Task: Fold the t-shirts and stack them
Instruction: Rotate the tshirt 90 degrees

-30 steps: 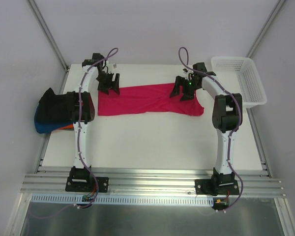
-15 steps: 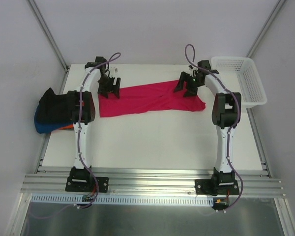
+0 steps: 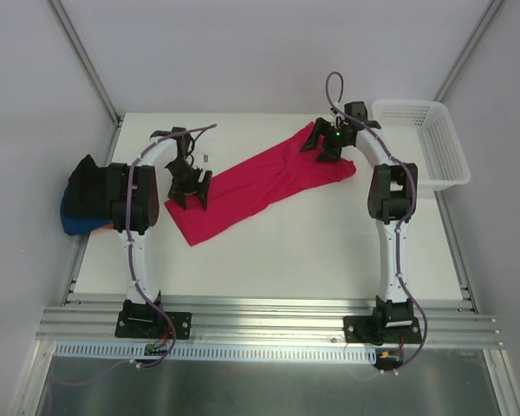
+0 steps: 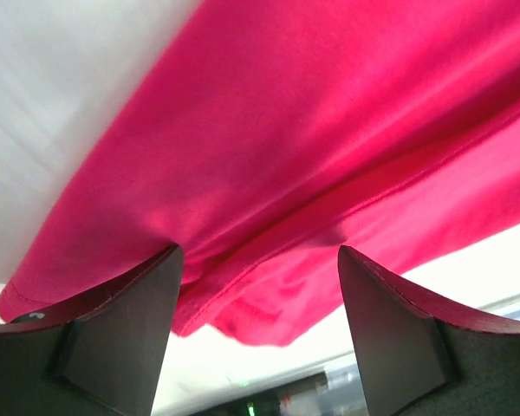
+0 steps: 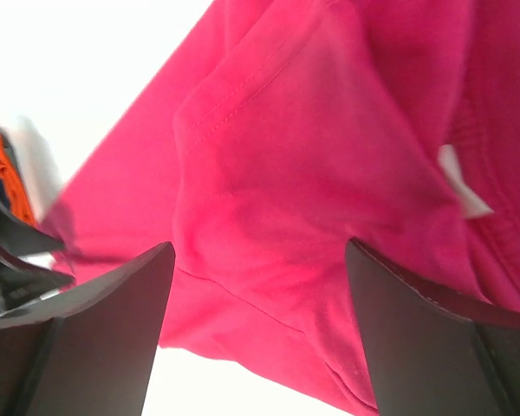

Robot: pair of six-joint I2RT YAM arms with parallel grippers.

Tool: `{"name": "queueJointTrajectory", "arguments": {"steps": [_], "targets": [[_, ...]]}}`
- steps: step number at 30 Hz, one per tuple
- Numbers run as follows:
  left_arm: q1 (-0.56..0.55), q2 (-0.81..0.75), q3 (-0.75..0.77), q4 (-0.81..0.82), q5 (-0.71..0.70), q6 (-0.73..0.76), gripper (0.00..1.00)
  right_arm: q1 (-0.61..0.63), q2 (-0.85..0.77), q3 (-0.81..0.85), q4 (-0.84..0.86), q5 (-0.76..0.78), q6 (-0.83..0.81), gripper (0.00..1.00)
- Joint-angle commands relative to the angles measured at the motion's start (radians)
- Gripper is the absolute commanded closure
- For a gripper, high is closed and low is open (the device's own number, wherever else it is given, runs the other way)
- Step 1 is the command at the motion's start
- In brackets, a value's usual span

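Ahead of the left gripper (image 4: 256, 260), the crimson-pink shirt (image 4: 329, 121) is cut off at top and right. Far beyond the right gripper (image 5: 260, 251), the stacked shirts (image 5: 2, 172) are an orange-blue blur.

The crimson-pink t-shirt (image 3: 262, 184) lies stretched diagonally, near-left to far-right; the other t-shirts (image 3: 88, 198) sit heaped at left.

The crimson-pink t-shirt (image 3: 262, 178) is soft, matt cloth with stitched hems. At 2 o'clock the white mesh basket (image 3: 451, 147) is plastic. The table top (image 3: 277, 251) looks smooth, matt white.
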Motion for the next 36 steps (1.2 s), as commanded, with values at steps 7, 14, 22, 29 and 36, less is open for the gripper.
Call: {"name": "queueJointTrajectory", "arguments": {"steps": [7,14,22,29,36], "targets": [[-0.088,-0.265,-0.193,-0.042,-0.060,-0.010,0.27,0.027,-0.065,0.105,0.066,-0.052,0.018,0.16],[-0.074,-0.307,-0.004,-0.047,-0.123,0.030,0.27,0.027,-0.381,-0.117,0.011,-0.059,-0.005,0.16],[-0.017,-0.176,0.087,-0.025,-0.084,0.022,0.27,0.034,-0.553,-0.459,-0.043,-0.041,0.014,0.16],[0.026,-0.059,0.117,-0.019,-0.083,0.018,0.27,0.022,-0.509,-0.524,-0.051,-0.006,-0.029,0.16],[0.056,-0.005,0.099,-0.019,-0.090,0.030,0.28,0.013,-0.398,-0.476,-0.070,0.022,-0.071,0.16]]}}
